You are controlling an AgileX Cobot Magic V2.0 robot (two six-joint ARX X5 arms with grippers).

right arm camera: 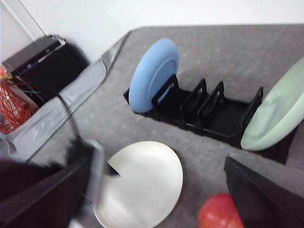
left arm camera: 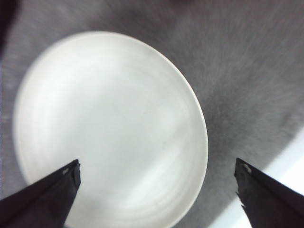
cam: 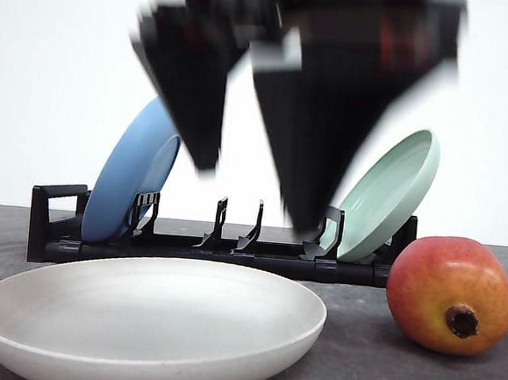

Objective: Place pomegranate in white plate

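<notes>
The round red pomegranate with yellow-orange patches [cam: 451,294] is seen resting on the grey table [cam: 363,366], just right of the wide, matte off-white plate [cam: 147,322]. The left gripper [left arm camera: 156,183] is held wide open above the plate; the right gripper [right arm camera: 156,199] is likewise spread wide. A blue plate [cam: 130,180] and a pale green plate [cam: 390,194] are propped in a black rack [cam: 223,249] behind.

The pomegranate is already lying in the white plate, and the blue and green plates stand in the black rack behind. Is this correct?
Not quite. The pomegranate lies on the grey table beside the white plate, not in it, as the front view shows. The blue plate and green plate do stand in the rack.
</notes>
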